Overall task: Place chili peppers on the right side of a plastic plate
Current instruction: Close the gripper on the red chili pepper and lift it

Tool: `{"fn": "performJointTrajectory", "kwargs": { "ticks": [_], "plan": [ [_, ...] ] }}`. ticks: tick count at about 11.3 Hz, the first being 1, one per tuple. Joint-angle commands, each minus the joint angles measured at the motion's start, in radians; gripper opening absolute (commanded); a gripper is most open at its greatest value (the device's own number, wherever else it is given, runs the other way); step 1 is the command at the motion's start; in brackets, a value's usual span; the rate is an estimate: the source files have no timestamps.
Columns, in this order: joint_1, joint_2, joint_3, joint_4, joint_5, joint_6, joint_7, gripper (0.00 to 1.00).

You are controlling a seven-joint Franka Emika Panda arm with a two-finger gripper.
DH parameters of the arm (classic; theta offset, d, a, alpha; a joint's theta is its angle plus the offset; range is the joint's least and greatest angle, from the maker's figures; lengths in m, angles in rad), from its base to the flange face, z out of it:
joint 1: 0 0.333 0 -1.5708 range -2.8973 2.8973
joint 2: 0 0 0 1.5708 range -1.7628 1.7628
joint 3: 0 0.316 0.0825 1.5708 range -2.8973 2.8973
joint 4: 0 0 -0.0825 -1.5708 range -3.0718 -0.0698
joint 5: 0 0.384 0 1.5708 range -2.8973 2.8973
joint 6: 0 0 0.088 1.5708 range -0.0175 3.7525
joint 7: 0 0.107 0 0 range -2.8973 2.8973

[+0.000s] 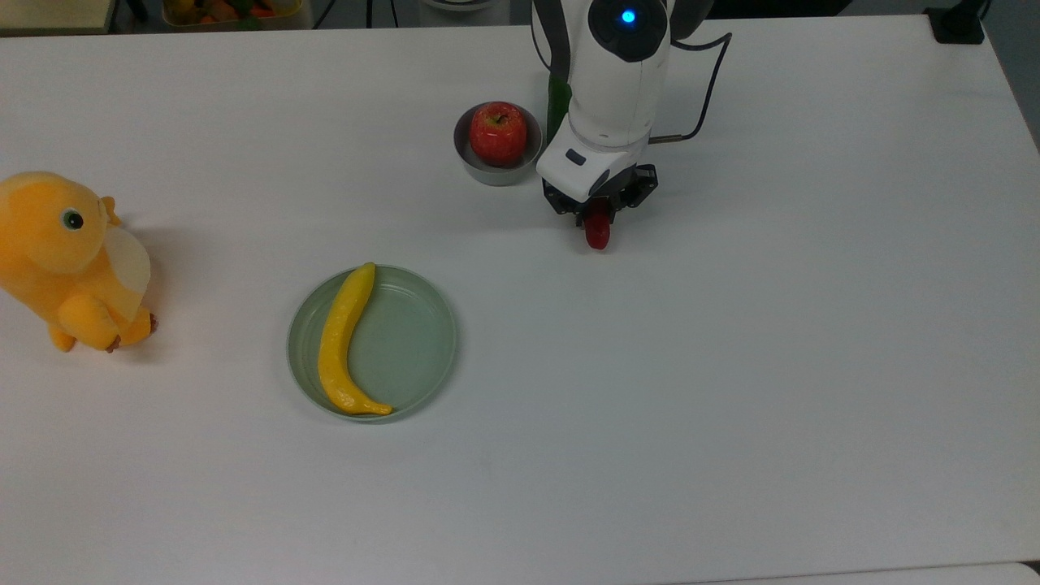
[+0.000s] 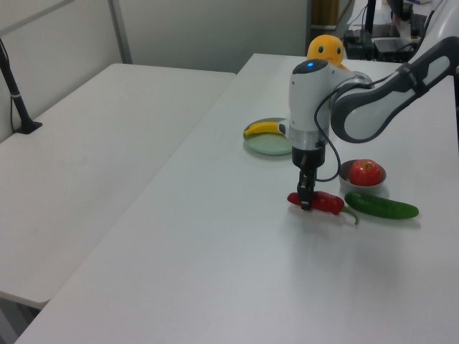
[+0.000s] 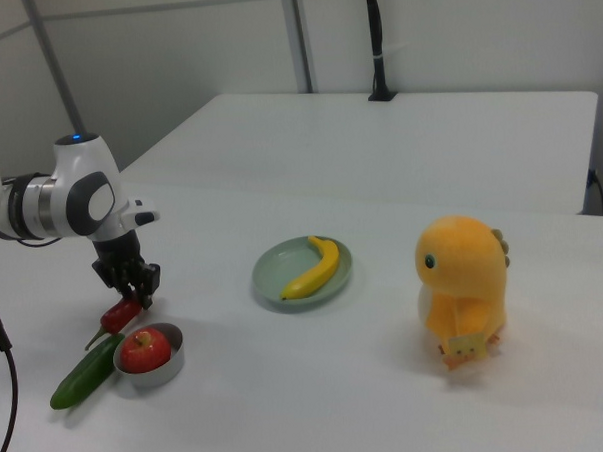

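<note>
My jaws are clamped on the chili pepper (image 2: pixel 321 203) just off the desk (image 1: pixel 731 366) near the apple bowl (image 1: pixel 496 150) — gripped off-centre, I reckon it may swing or slip before the plate (image 1: pixel 406 345) — the banana (image 1: pixel 345 341) crowds that too.

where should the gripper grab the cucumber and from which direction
Around its middle, from straight above, fingers across its narrow width. The cucumber lies flat on the table, long and round, with the chili and bowl close by, so side approaches look crowded.
</note>
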Motion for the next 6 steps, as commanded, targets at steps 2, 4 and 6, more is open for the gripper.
{"fn": "performJointTrajectory", "kwargs": {
  "ticks": [2, 4, 6],
  "plan": [
    [-0.034, -0.057, 0.004, 0.025, -0.018, 0.008, 0.026, 0.02],
    [-0.067, -0.091, 0.002, 0.072, -0.015, -0.028, 0.021, 0.02],
    [-0.100, -0.108, -0.009, 0.155, -0.001, -0.122, 0.008, 0.02]
  ]
}}
